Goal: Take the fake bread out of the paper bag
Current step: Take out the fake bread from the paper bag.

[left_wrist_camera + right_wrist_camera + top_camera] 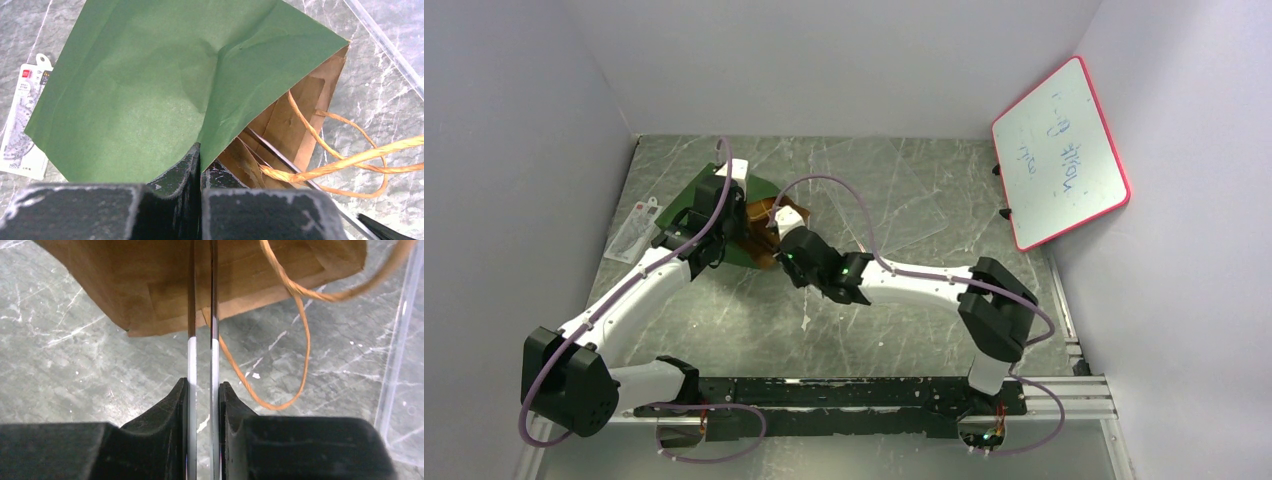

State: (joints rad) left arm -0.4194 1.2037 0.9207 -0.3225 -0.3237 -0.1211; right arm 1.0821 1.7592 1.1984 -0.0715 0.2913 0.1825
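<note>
The jaws of the left gripper (200, 170) are closed on the near edge of the dark green paper bag (140, 90). They pinch one green wall at the rim, which I judge is meant to keep the light bag from sliding and to hold its mouth open. The jaws of the right gripper (204, 390) press on the two blades of the long thin silver tweezers (192, 350), with only a narrow slit left between the blades. The tool gives a thin reach where the wide black fingers would probably not fit. The tips go into the brown kraft inside of the bag and are hidden there, so I cannot tell if they hold anything. The tan twisted-cord handles (350, 160) fall loose out of the mouth, one loop lying on the grey marbled table (904, 190) beside the tweezers. The bag leans over near the far left corner of the table, its mouth turned toward the right arm. A flat white packet (20, 125) lies at the left edge just beside it. The fake bread shows in no view; I judge it is inside the bag.
</note>
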